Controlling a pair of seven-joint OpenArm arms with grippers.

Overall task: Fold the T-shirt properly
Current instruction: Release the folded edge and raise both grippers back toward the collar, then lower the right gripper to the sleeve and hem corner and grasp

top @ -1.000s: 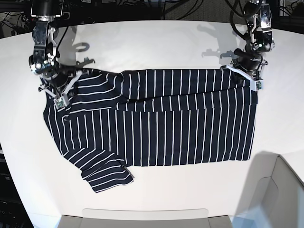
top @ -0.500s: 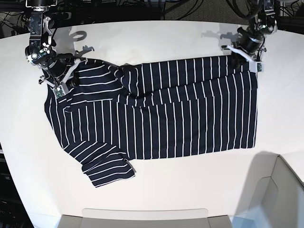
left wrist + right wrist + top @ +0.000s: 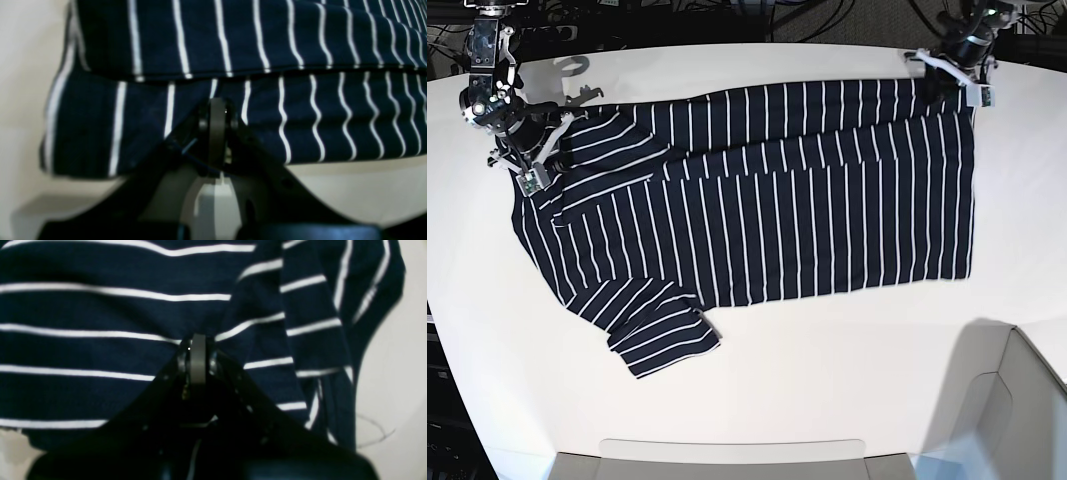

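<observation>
The dark navy T-shirt [image 3: 767,200] with thin white stripes lies spread on the white table [image 3: 847,360], one sleeve sticking out at the front left [image 3: 662,340]. My left gripper [image 3: 955,72] is shut on the shirt's far right corner; in the left wrist view the closed tips [image 3: 217,108] pinch the hem of the cloth [image 3: 267,43]. My right gripper [image 3: 532,162] is shut on the shirt's far left shoulder area; in the right wrist view its tips [image 3: 198,345] pinch the striped cloth [image 3: 100,306]. A fold band runs across the upper part of the shirt.
A grey box [image 3: 1017,400] stands at the front right corner and a flat grey tray edge [image 3: 727,452] along the front. Cables [image 3: 727,15] run beyond the table's far edge. The table's left edge is close to the right gripper.
Both grippers have moved toward the far edge of the table, pulling the shirt's upper edge with them. The shirt has slid back and lies flatter and wider.
</observation>
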